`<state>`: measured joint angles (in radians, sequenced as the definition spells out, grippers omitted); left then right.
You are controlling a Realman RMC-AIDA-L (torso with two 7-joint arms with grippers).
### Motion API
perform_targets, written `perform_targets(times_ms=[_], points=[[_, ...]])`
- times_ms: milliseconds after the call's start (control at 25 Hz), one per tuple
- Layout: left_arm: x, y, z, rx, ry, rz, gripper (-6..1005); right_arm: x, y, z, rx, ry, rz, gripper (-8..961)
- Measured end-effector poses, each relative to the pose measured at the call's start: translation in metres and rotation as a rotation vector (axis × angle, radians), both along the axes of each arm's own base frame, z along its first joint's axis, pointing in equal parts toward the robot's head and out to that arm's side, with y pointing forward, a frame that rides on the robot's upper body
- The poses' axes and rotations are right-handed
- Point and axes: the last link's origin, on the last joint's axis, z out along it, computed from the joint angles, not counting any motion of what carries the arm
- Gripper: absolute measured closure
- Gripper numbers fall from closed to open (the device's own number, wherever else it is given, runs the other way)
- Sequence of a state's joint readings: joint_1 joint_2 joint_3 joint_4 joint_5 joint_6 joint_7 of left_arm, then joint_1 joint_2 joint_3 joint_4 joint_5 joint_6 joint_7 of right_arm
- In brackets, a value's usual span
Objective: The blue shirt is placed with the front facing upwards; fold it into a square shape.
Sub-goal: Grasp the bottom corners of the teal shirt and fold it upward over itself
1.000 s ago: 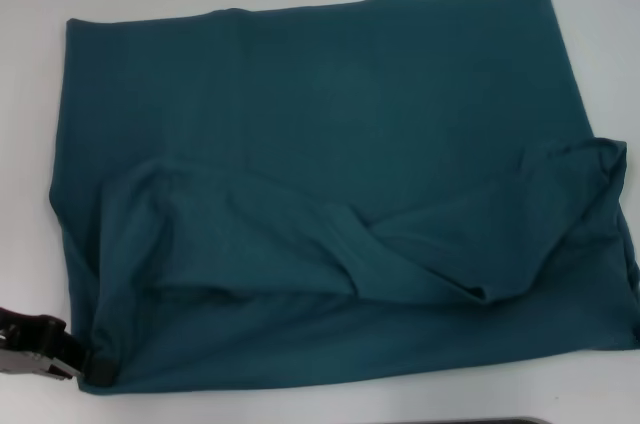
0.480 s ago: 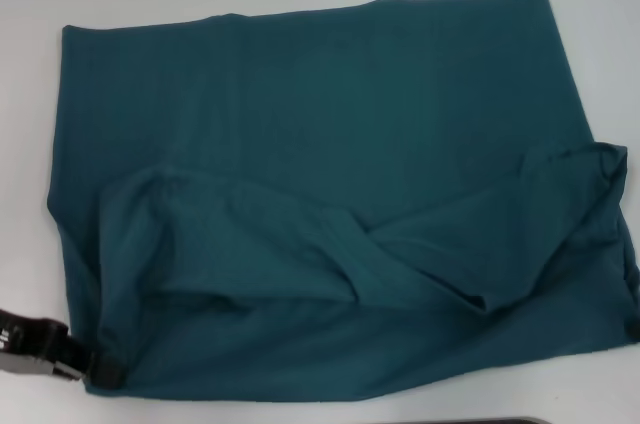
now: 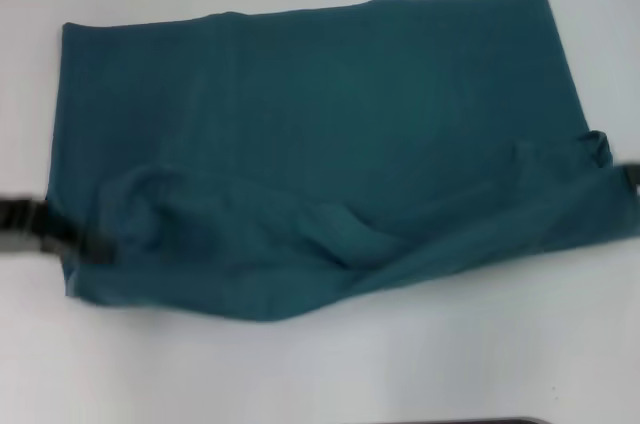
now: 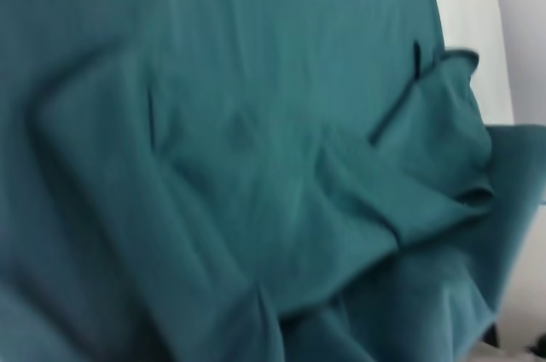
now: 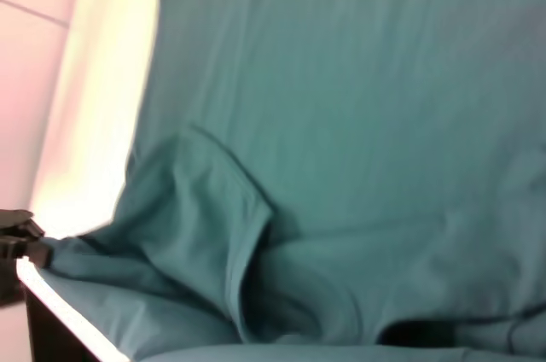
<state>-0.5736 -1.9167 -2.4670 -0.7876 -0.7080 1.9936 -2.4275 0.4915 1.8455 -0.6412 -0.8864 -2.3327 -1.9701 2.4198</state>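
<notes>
Evidently mid-fold. Finds the blue shirt (image 3: 320,114) spread on the white table (image 3: 300,364), long axis running left to right, near hem lifted and rumpled over the flat layer behind. Pinches the near-left corner with the left gripper (image 3: 95,244), closed on cloth by the look of it. Catches only a dark sliver of the right gripper (image 3: 632,176) at the right edge; cannot tell its grip. Probably calls for carrying both ends together toward the far hem. Soft, limp, matte cotton; sags between the two ends and creases readily.
</notes>
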Motion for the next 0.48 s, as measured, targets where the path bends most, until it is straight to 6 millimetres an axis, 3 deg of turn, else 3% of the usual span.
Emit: perform_targets(times_ms=[160,200,480], points=[[0.012,0.020,0.000,0.048,0.015,-0.022,980,-0.006,0.020,0.004,0.066,-0.030,0.029,951],[0.021,0.038,0.000,0.098,0.034,-0.026,980,-0.006,0.024,0.004,0.083,-0.038,0.030,951],[0.035,0.069,0.004,0.204,0.079,-0.020,979,-0.005,0.041,0.015,0.195,-0.067,0.022,951]])
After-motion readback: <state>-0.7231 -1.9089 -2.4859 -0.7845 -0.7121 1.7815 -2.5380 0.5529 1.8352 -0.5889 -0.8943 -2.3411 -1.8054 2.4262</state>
